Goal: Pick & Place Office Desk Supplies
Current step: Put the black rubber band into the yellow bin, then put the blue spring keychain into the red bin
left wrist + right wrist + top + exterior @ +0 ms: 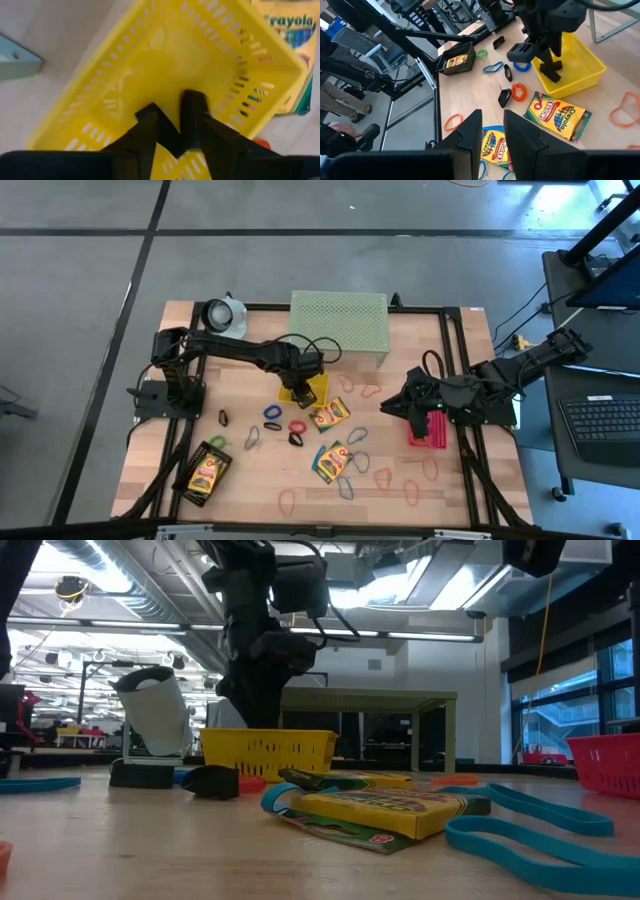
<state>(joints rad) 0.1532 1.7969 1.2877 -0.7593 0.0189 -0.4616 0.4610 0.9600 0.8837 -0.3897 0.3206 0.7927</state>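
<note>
Two arms share the worktop: left gripper (172,117) hangs inside the yellow tray (303,390), fingers spread, black objects visible between them. Lift straight up, clearing its wall. Crayon boxes (329,415) and loops (271,412) lie scattered nearby. Right gripper (392,406) waits right, fingers parted, empty.

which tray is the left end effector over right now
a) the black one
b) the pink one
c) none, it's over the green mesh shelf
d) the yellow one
d: the high view shows the left end effector above the yellow tray, and its own wrist view looks past its fingers straight down into the yellow tray; the pink tray sits by the right arm and the black tray lies at the table's near left.
</note>
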